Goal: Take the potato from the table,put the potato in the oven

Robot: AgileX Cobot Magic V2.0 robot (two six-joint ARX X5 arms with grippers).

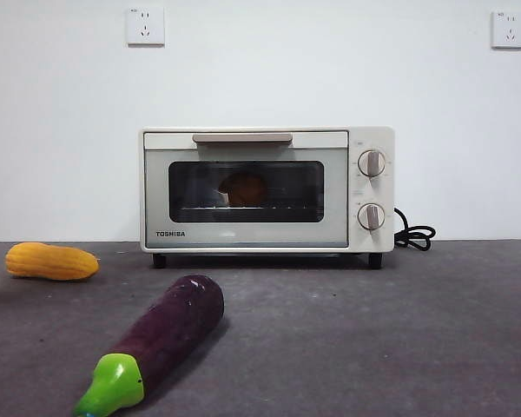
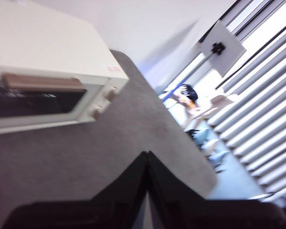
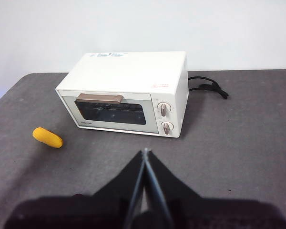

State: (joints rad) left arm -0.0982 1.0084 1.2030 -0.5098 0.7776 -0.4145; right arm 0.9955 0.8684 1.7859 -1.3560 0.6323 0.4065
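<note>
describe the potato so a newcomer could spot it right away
Find the cream oven at the back of the table. Look through its dark window: the potato sits inside on the rack, door shut. It is a round orange-brown lump, unlike the yellow corn and purple eggplant lying outside.

Oven (image 3: 126,90) door closed on table (image 3: 238,143), corn (image 3: 47,138) nearby.
</note>
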